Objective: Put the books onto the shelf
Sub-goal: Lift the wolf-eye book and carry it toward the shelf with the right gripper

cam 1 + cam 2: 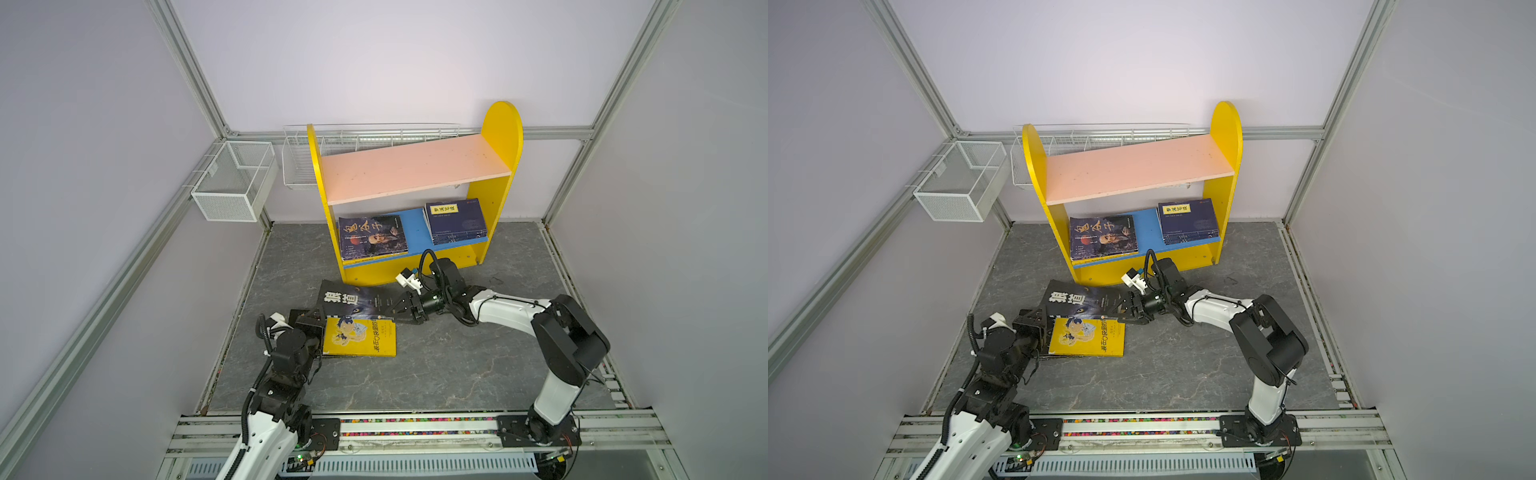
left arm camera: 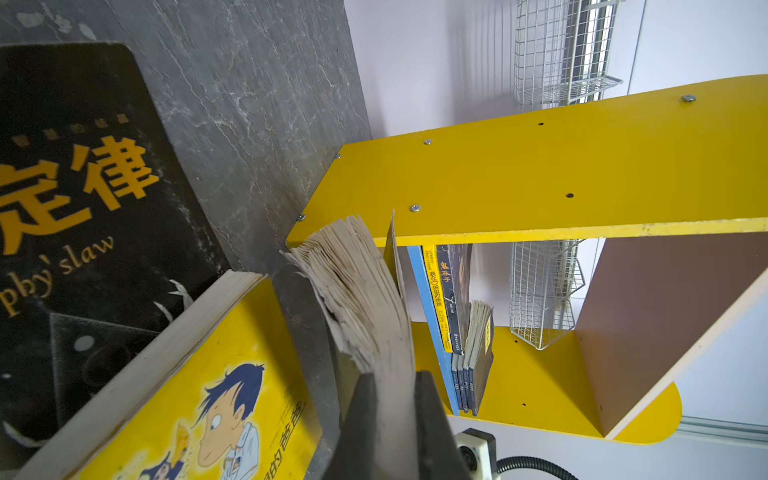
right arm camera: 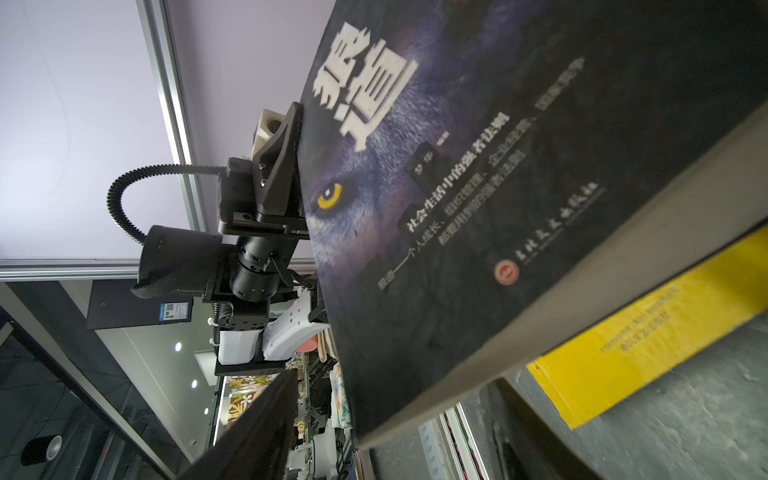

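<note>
Over grey surface, left hand is pinching the wolf book by one edge; spread right hand is waiting at its opposite edge.

I see a grey marbled worktop. The shelf stands skewed at its far edge. On the shelf's blue lower board, a dark portrait-cover book lies at the left end and a navy stack at the right. Toward the worktop's left edge, a yellow cartoon book lies flat. Just behind it, the black wolf-cover book tilts up, overlapping it.
</note>
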You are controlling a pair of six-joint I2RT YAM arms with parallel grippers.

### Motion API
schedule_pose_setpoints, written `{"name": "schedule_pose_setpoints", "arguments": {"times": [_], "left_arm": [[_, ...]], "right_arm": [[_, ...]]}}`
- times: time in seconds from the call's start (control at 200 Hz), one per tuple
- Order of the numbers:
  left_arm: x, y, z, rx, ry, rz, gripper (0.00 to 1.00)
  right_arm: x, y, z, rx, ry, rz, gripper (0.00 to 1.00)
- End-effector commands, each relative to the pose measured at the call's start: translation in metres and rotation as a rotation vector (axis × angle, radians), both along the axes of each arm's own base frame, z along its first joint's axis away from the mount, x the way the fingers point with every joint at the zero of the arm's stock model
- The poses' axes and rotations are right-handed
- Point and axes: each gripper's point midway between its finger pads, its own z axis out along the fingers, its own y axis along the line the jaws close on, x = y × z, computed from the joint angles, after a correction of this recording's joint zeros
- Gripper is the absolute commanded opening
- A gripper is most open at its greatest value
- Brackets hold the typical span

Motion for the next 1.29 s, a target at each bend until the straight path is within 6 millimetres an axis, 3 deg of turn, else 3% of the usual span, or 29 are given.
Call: {"name": "schedule_pose_setpoints", "arguments": {"times": [0.0,0.185,0.42,0.68,0.795,0.85,0.99,1.09,1.29], "left_arm": [[0.004,0.0,0.034,-0.043,-0.123,0.015,0.0],[0.005,-0.005,0.038,-0.042,-0.141,-0.008,0.0],[-0.001,-0.021,0.039,0.015,-0.153,-0.108,0.0],[-0.008,-0.034,0.027,0.07,-0.145,-0.19,0.0],[-0.01,-0.036,0.016,0.086,-0.109,-0.205,0.0],[-0.011,-0.036,0.012,0.092,-0.091,-0.206,0.0],[-0.014,-0.031,0.003,0.107,-0.053,-0.191,0.3],[-0.017,-0.026,0.0,0.117,-0.03,-0.173,0.46],[-0.029,-0.013,-0.017,0.166,0.094,-0.136,0.64]], "right_arm": [[-0.002,0.007,0.001,0.023,0.025,0.023,0.72],[0.009,0.009,0.004,0.039,0.021,-0.022,0.67],[0.03,0.018,0.03,0.183,0.038,-0.093,0.51],[0.045,0.013,0.059,0.34,0.066,-0.16,0.2],[0.047,0.006,0.068,0.331,0.024,-0.188,0.08],[0.047,0.002,0.068,0.299,-0.008,-0.198,0.07],[0.039,-0.009,0.067,0.189,-0.094,-0.194,0.07],[0.031,-0.021,0.073,0.145,-0.142,-0.168,0.07],[0.029,-0.06,0.105,0.113,-0.264,-0.139,0.07]]}}
